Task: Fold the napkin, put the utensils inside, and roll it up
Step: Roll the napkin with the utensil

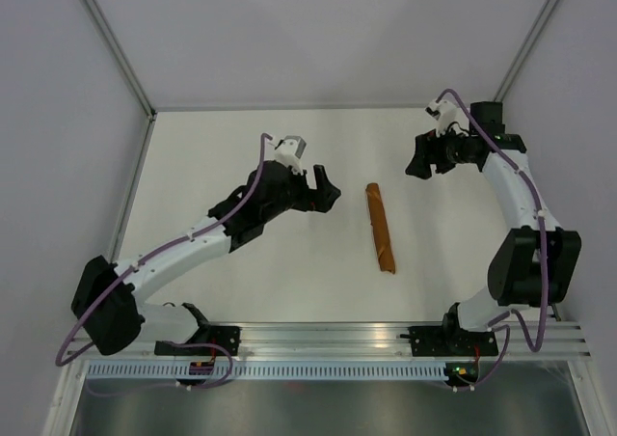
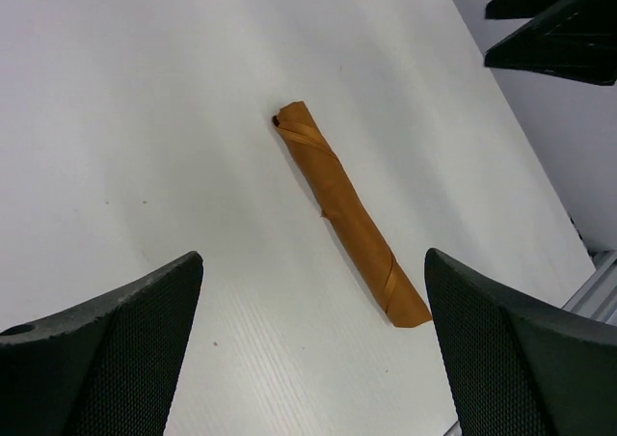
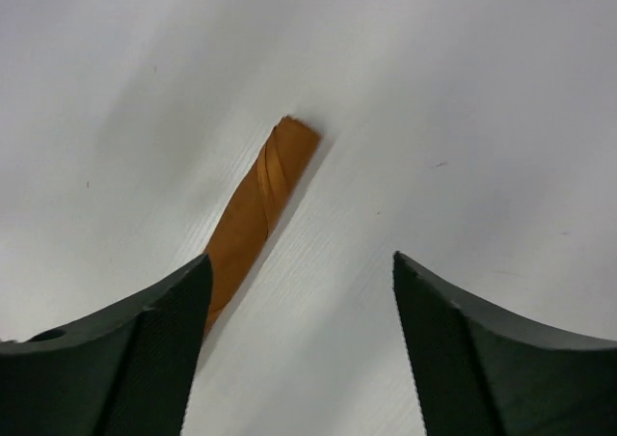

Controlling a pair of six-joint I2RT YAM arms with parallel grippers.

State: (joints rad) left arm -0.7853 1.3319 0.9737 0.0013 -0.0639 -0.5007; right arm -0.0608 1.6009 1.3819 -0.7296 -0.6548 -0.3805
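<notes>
Top external view: the rust-orange cloth napkin (image 1: 380, 228), rolled into a slim tube, lies on the white table (image 1: 241, 291) between both pincers, touching neither. The left gripper (image 1: 328, 189) stands wide, holding nothing. The right gripper (image 1: 415, 164) is likewise wide and empty.

White table (image 1: 241, 291) bears rolled napkin (image 1: 380, 228).

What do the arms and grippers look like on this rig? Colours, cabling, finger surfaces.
The left arm and right arm have white links, black joint housings and black bases. A purple cable loops along each. The left gripper and right gripper are black, and the left one's broad, tapered fingers show a fine mesh texture.
</notes>
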